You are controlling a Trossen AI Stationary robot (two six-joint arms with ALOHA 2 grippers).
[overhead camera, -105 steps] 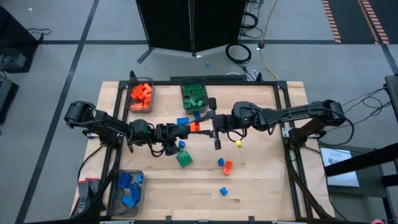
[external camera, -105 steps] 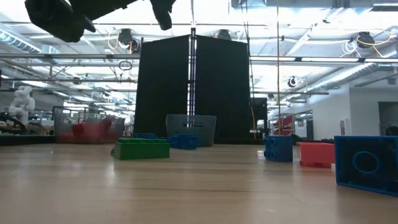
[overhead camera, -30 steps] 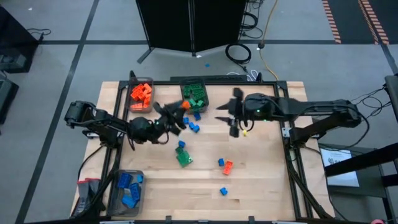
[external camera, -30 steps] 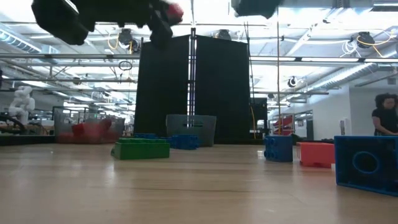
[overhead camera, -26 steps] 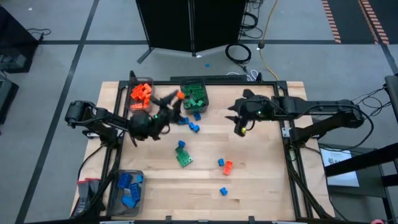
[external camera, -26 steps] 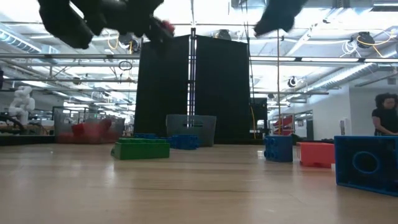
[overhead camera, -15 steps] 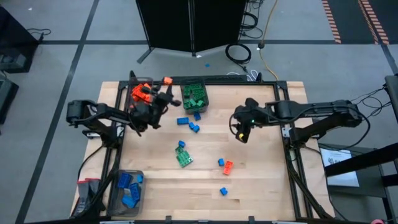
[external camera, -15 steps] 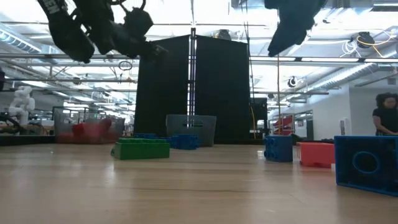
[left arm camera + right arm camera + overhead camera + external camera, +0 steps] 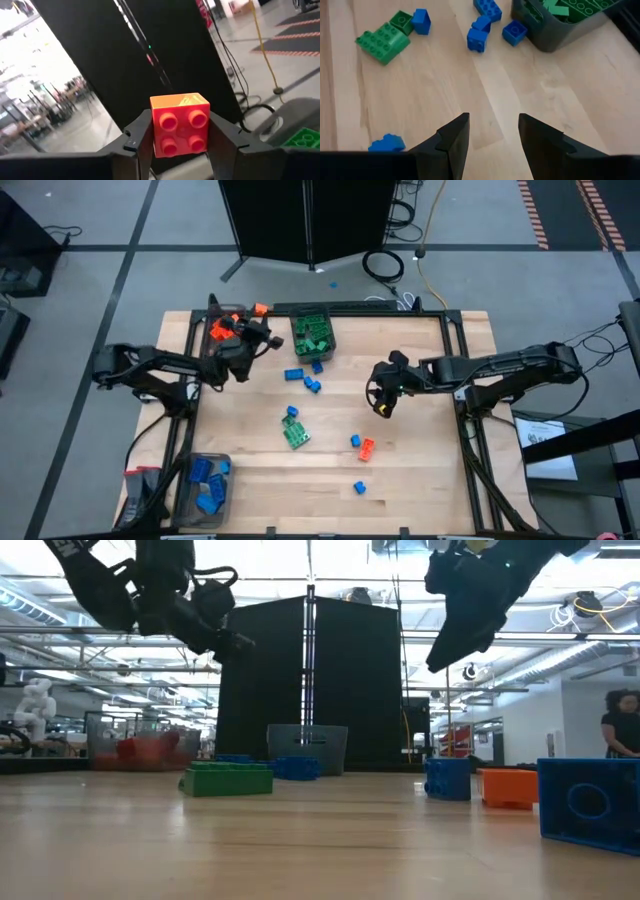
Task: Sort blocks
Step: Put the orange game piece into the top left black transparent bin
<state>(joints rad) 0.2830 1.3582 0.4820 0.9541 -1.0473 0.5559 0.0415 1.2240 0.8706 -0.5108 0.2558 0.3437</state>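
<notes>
My left gripper (image 9: 252, 318) is shut on an orange block (image 9: 180, 125), held high at the table's far edge beside the bin of orange blocks (image 9: 219, 332). My right gripper (image 9: 492, 142) hangs open and empty over bare wood right of centre (image 9: 382, 402), tilted down. Loose blocks lie flat on the table: four blue ones (image 9: 303, 378) near the bin of green blocks (image 9: 312, 333), two green ones (image 9: 295, 436) with a blue one (image 9: 291, 412), and an orange one (image 9: 367, 448) next to a blue one (image 9: 354, 441). My left gripper pinches the orange block by two opposite side faces (image 9: 156, 131) between its two fingers. The fingers lie about level and point toward the table's far side. The block is lifted clear, its four-stud face turned back toward the wrist camera.
A bin of blue blocks (image 9: 203, 485) stands at the near left corner. One more blue block (image 9: 359, 487) lies near the front edge. A dark panel (image 9: 305, 220) stands behind the table. Bare wood lies under and to the right of my right gripper.
My left gripper has carried the orange block from near the green bin toward the table's far left, to the orange bin, rolling its wrist and levelling out on the way. My right gripper has sunk toward the table and drifted to the right, tipping downward.
</notes>
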